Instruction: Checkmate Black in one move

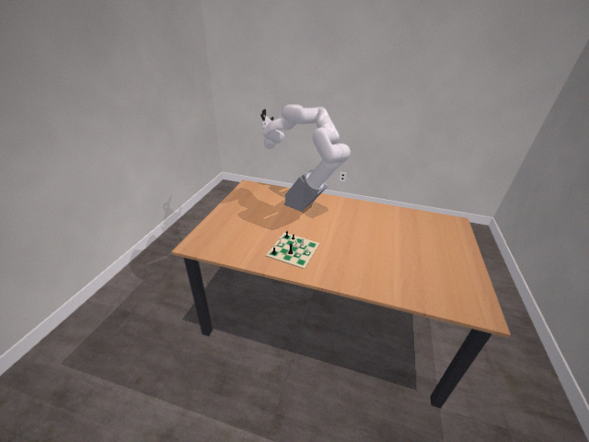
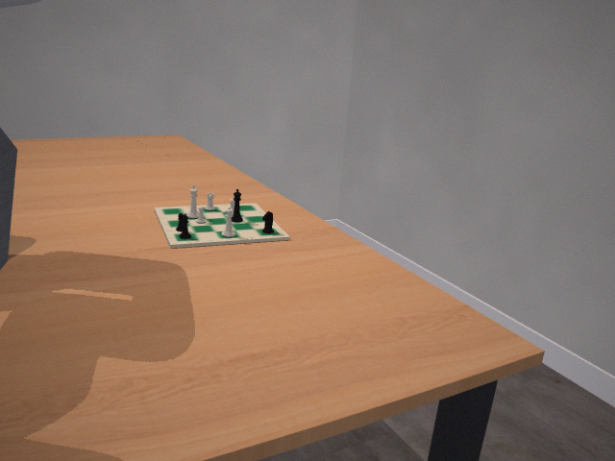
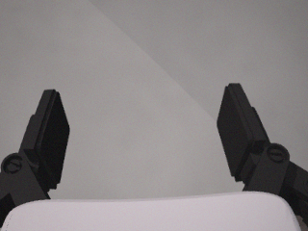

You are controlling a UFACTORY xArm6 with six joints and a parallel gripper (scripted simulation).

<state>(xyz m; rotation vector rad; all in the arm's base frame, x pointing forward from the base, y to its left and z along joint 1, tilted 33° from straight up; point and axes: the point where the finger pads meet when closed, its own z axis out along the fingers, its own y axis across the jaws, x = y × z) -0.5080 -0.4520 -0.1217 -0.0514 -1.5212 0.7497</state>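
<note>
High above the table's (image 1: 380, 247) far-left corner, my gripper (image 1: 265, 119) hangs tilted up at the wall, well apart from the chessboard (image 1: 273, 254). Wrist view shows only bare wall between my fingers, spread as wide as they go, nothing between them. Board sits near the table's front edge, left of the middle, in front of my base (image 1: 298, 194), with mixed pieces crowded on it. Exterior view: tall white piece (image 2: 193, 202) at the back, another white piece (image 2: 228, 223) toward the front, smaller white ones (image 2: 209, 201) between, a tall black piece (image 2: 236, 206) standing among them, a black knight (image 2: 268, 222) on the right edge, black pieces (image 2: 183, 226) front-left. Edge letters and digits too small to read, so I can't name squares or pick the mating move from these views.

Step in hand, as I judge it: swing down and over the board, get the wrist camera pointing at it. To do it well: come in from straight above, fingers vertical, keep them wide until I'm centred on one white piece. Pieces stand near each other, so line the fingers up along the emptier direction to avoid clipping a neighbour. Grip low on the stem, lift straight, set down with the base fully inside its square. Risk: toppling the tall black piece beside the white ones.
</note>
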